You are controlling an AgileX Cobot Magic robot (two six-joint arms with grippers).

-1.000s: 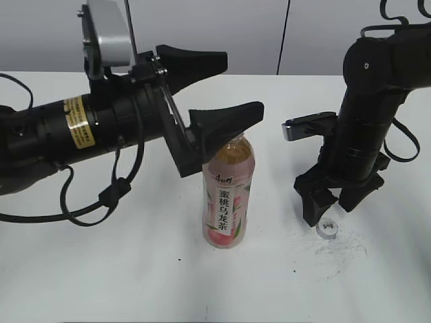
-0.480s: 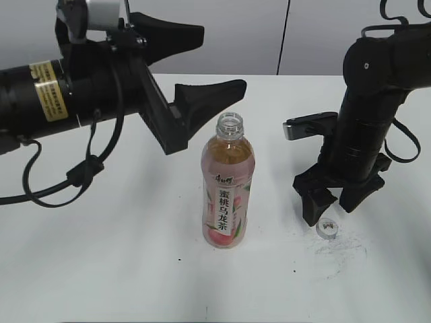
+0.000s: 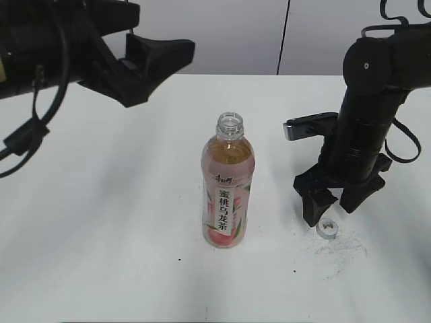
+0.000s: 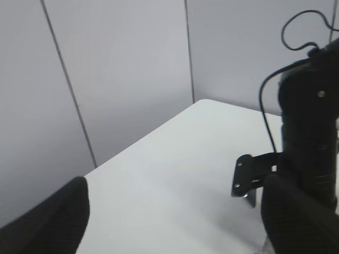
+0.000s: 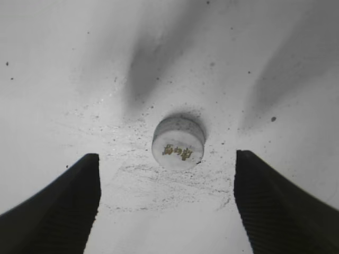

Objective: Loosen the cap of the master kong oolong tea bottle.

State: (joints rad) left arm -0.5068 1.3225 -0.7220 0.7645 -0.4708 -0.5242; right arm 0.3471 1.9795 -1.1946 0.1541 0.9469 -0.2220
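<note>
1. The right end effector (image 3: 335, 204) hangs point-down over the bench (image 3: 121, 222), its jaws spread wide and gripping nothing.
2. The cap (image 5: 178, 142) lies on the bench between and just below those fingers, touching neither (the right wrist view shows clear gaps on both sides), with a small mark on its top.
3. The master kong oolong tea bottle (image 3: 227, 183) stands upright near the middle of the bench, well left of the cap, its neck bare and open.
4. The left end effector (image 3: 145, 40) is raised at the upper left, well apart from the bottle, jaws open and empty.
</note>
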